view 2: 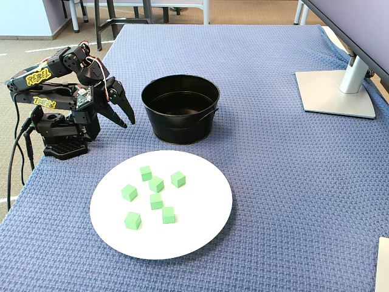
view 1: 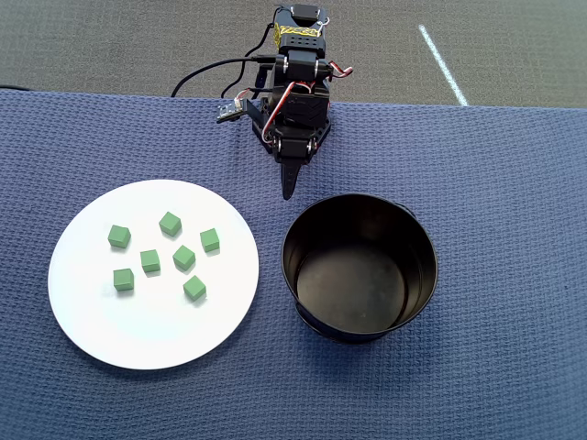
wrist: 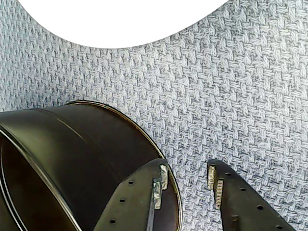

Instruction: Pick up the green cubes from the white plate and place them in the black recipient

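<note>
seven green cubes on the white plate, loosely clustered toward the plate's upper middle in the overhead view; none touching a neighbour there. same seven seen in the fixed view, spread over the centre of the plate

black recipient upright on the blue woven cloth covering the counter, just beside the plate's right edge in the overhead view, a narrow strip of cloth between them. inside looks bare and shiny, no cube visible within. small side lug visible in the fixed view, on the pot's right wall

arm folded back on its base at the counter's far edge in the overhead view, left edge in the fixed view. claw pointing down toward the cloth, near the pot's rim, well apart from the plate. claw parted in the wrist view, cloth showing between the two fingers, nothing gripped. left finger overlapping the pot's wall in that view; possibly touching it, hard to tell from this angle. plate edge blown out white at the top of the wrist view

claw also spread in the fixed view, tips hanging just above the cloth, left of the pot

monitor stand on the cloth at far right of the fixed view, well apart from the rest
</note>
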`<move>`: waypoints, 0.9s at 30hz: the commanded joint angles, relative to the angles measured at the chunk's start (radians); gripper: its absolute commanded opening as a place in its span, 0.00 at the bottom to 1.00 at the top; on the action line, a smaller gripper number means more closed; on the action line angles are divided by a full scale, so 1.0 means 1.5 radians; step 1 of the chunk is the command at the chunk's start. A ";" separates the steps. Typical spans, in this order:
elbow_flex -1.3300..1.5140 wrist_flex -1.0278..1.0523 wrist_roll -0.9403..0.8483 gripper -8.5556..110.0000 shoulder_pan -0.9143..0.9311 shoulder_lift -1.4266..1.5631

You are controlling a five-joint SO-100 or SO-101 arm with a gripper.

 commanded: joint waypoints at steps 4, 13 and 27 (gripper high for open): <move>0.004 -0.171 0.013 0.07 0.022 -0.075; -0.018 -0.167 0.016 0.09 0.036 -0.091; -0.338 0.047 -0.076 0.19 0.169 -0.128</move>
